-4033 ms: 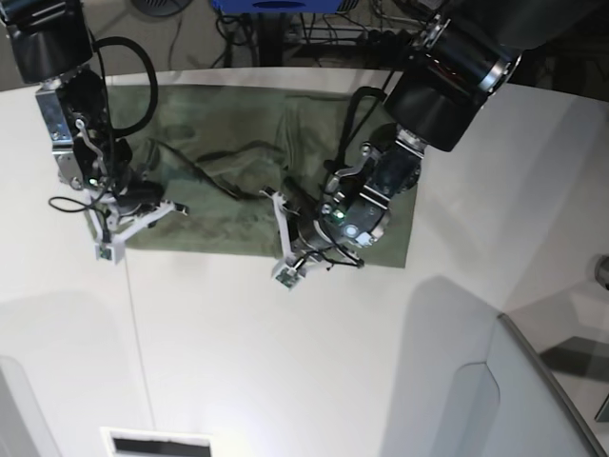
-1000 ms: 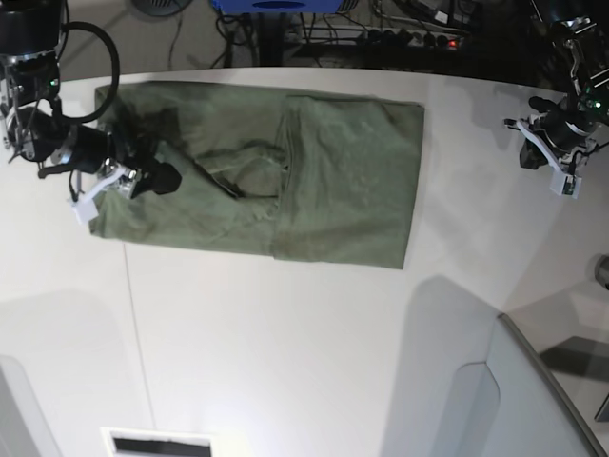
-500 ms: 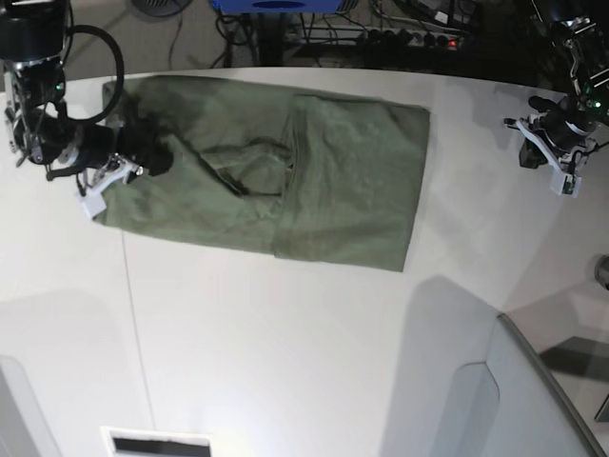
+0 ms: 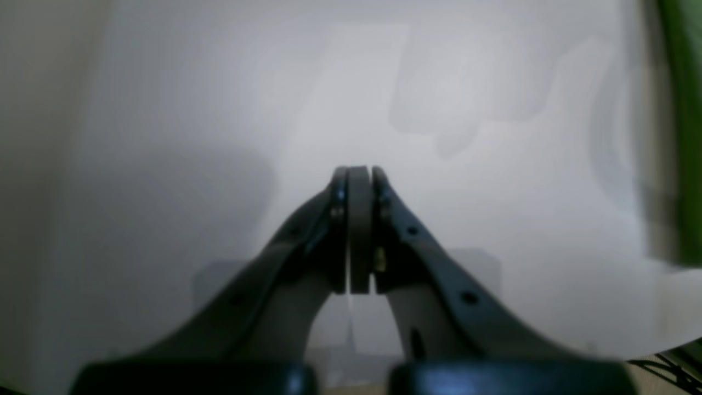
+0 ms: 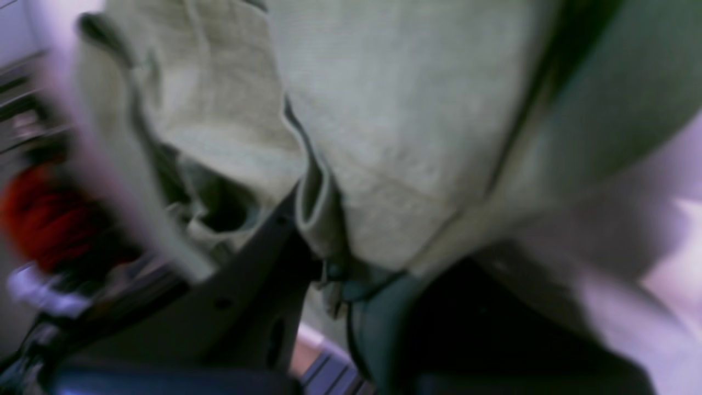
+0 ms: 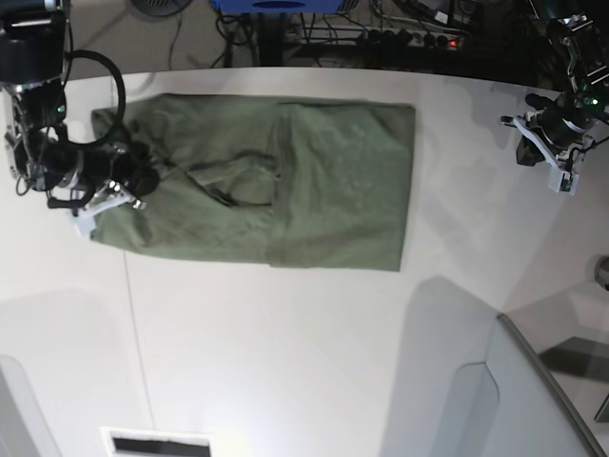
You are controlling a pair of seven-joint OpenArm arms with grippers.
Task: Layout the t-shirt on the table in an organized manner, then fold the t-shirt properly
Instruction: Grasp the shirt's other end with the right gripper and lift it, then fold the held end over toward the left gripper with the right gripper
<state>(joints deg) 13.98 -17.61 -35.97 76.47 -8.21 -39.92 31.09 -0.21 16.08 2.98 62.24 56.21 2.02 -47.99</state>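
T-shirt (image 6: 285, 181) further left across white table (image 6: 285, 362) (seemingly right-gripper-pinched)

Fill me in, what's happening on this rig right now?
A two-arm robot is working on an olive t-shirt that lies partly folded into a rough rectangle on the white table. The right gripper is at the shirt's end on the base view's left, with its jaws closed on a fold of the fabric, as the right wrist view shows. The left gripper is shut on nothing, parked over bare table well clear of the shirt.
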